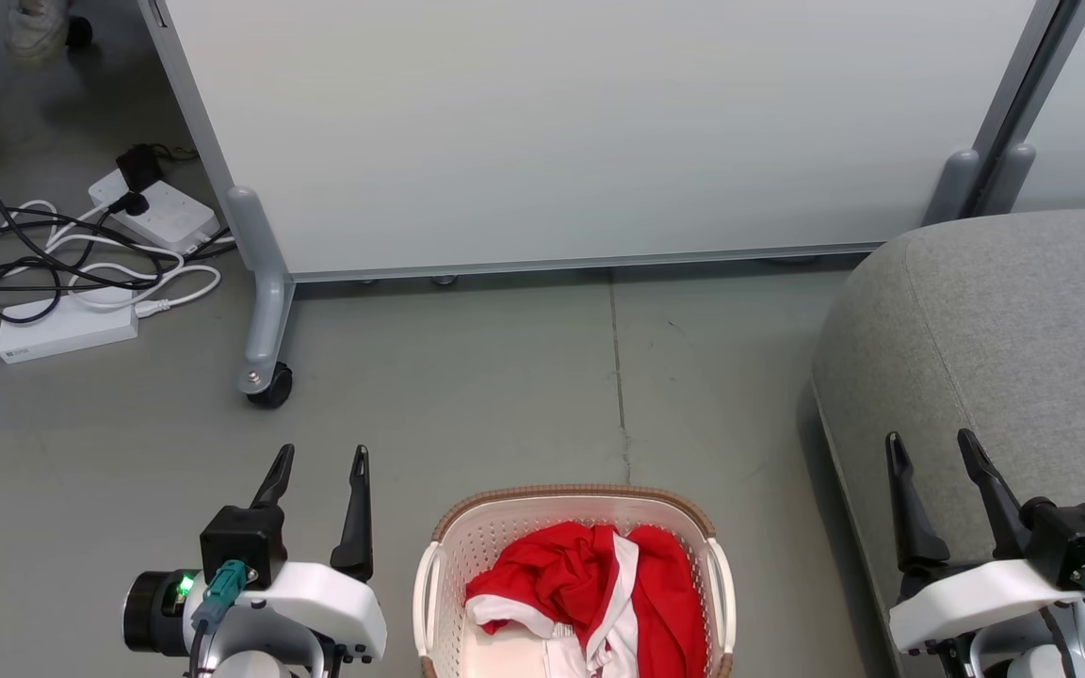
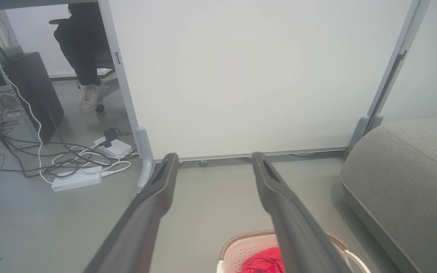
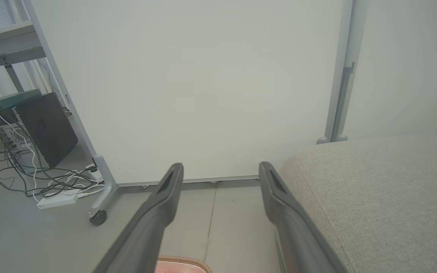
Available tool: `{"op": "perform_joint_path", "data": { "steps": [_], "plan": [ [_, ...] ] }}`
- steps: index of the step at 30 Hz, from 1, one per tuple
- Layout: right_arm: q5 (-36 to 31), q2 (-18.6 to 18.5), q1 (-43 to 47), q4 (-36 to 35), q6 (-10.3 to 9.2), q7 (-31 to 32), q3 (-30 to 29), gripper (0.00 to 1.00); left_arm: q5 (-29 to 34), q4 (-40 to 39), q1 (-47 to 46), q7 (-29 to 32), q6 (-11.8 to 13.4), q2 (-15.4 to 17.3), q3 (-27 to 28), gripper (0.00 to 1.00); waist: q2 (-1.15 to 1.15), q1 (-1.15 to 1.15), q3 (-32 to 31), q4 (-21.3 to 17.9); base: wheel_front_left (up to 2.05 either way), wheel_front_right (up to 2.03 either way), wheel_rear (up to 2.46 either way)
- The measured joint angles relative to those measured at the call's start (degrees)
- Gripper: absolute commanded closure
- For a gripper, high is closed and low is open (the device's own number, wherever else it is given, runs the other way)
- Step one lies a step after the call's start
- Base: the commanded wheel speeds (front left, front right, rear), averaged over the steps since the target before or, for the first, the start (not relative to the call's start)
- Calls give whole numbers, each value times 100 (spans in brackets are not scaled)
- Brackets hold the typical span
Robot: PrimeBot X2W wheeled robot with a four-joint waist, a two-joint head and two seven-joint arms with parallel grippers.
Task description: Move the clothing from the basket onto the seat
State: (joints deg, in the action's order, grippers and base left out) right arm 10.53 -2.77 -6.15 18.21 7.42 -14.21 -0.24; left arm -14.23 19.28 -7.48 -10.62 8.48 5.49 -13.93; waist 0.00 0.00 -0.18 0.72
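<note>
Left claw [image 1: 323, 454]: two long dark grey fingers [image 1: 355, 513], matt, tapering to narrow tips. The wrist views show a shallow recessed slot on each finger's face near the tip. The fingers mount on a black box housing [image 1: 241, 539] set on a glossy white moulded shell [image 1: 326, 603]. A teal plug [image 1: 222, 582] with a grey cable [image 1: 196, 642] sits at the housing. Behind it, a black cylindrical collar [image 1: 149, 612] carries a lit green lamp [image 1: 186, 585].

Right claw [image 1: 930, 438]: same build, with dark fingers, black housing, white shell and teal plug. Dark cables run below the shell.
</note>
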Motion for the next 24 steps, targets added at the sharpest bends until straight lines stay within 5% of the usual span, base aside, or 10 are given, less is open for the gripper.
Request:
{"op": "perform_joint_path", "data": {
  "steps": [17,24],
  "plan": [
    [-188,1,-276,-318,0,135,-76,0,116,124,-552,-4,-43,-27,-358,0,0,0,608,-180,0,0,0],
    [-226,0,-587,-611,0,169,-86,0,181,589,-1174,-7,-320,-151,-795,0,0,0,1208,-342,0,0,0]
  ]
}}
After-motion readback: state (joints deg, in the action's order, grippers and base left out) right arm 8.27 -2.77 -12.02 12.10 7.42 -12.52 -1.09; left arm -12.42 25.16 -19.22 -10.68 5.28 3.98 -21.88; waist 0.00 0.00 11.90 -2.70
